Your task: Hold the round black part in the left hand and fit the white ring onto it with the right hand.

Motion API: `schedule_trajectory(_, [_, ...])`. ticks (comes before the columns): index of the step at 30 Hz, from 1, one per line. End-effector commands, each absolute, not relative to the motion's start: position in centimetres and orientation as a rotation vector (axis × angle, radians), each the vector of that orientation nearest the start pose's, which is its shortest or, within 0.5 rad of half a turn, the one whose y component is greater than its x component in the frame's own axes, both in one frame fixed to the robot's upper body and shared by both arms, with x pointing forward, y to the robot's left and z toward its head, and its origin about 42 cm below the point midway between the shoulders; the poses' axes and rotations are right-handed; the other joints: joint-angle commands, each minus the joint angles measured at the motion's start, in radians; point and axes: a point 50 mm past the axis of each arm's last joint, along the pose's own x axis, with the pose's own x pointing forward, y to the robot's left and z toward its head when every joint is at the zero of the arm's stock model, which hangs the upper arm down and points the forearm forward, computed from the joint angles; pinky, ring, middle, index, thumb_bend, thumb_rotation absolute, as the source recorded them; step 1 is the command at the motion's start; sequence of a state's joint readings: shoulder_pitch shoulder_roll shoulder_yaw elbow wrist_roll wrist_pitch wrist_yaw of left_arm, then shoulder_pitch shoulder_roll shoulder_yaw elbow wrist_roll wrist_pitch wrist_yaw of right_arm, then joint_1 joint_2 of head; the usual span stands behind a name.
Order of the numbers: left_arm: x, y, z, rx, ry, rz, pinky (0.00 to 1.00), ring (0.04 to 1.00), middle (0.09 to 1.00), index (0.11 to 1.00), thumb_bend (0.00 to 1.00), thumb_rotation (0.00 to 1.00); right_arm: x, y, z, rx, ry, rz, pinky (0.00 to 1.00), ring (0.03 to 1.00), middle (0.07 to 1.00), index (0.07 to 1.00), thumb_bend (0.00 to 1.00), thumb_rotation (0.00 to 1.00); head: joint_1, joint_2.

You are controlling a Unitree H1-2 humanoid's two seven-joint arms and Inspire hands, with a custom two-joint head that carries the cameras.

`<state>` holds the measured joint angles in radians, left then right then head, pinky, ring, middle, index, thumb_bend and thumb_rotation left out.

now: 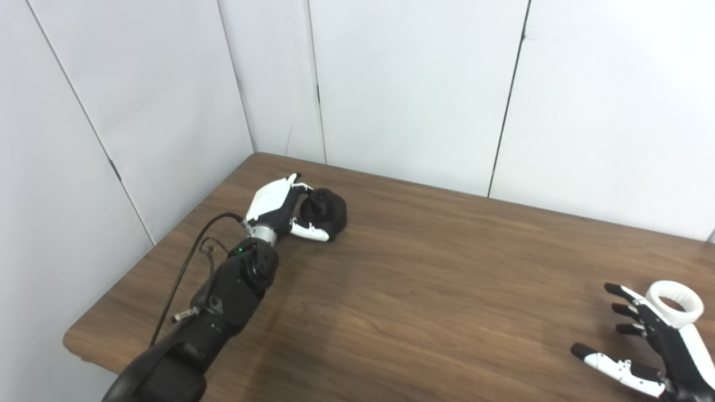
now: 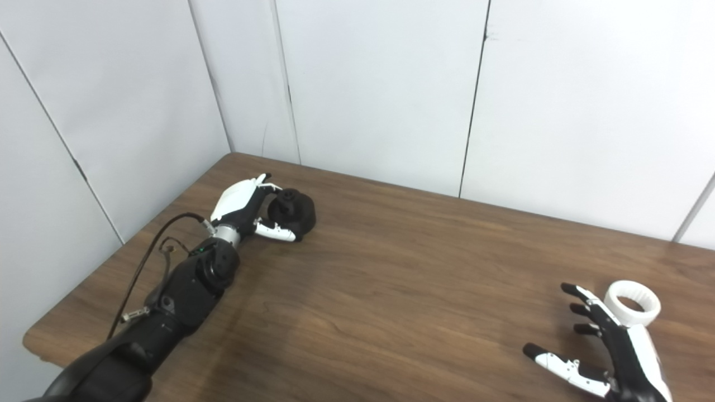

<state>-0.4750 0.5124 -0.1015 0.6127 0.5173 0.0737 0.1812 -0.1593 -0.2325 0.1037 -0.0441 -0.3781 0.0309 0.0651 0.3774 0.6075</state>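
Setting: brown wooden table (image 1: 435, 290) in a corner of white wall panels.
Right hand (image 2: 606, 349): near right, fingers spread, empty, just beside the white ring (image 2: 632, 303) lying flat.
Left hand (image 1: 282, 209): far left, curled around the round black part (image 1: 325, 213), on the table.
Risk: spread fingers may nudge the ring off the table's right edge.

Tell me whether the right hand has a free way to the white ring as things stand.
Probably yes. The right hand is open, fingers spread, just beside the white ring, which stands alone on the table with nothing between them.
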Motion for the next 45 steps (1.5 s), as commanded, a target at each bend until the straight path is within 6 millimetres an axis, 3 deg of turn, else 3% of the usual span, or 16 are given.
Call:
schedule_trajectory(1, [43.2, 40.1, 15.9, 1.093, 0.107, 0.232, 1.00, 1.000, 0.997, 0.673, 0.90, 0.27, 33.9, -24.2, 17.7, -0.623, -0.257, 0.130, 0.73, 0.840, 0.906, 0.850, 0.80, 0.35, 0.000, 0.003])
schedule_trajectory(9, [42.5, 38.9, 15.4, 1.077, 0.101, 0.182, 1.00, 1.000, 0.996, 0.661, 0.91, 0.27, 33.8, -24.3, 18.0, -0.629, -0.270, 0.126, 0.72, 0.833, 0.904, 0.849, 0.80, 0.36, -0.014, 0.012])
schedule_trajectory(22, [40.9, 32.6, 13.0, 1.062, 0.054, -0.002, 0.99, 1.000, 1.000, 0.689, 0.96, 0.34, 33.8, -24.1, 18.8, -0.625, -0.287, 0.125, 0.73, 0.830, 0.901, 0.846, 0.80, 0.38, -0.051, 0.027])
schedule_trajectory(35, [39.1, 28.3, 14.6, 1.058, -0.050, -0.142, 1.00, 1.000, 1.000, 0.697, 0.96, 0.33, 33.7, -23.7, 19.5, -0.641, -0.309, 0.097, 0.70, 0.825, 0.896, 0.843, 0.81, 0.40, -0.104, 0.054])
schedule_trajectory(45, [36.5, 24.4, 15.9, 1.053, -0.120, -0.286, 1.00, 1.000, 1.000, 0.681, 0.96, 0.30, 33.6, -23.3, 19.9, -0.633, -0.327, 0.070, 0.69, 0.816, 0.887, 0.839, 0.83, 0.43, -0.218, 0.100])
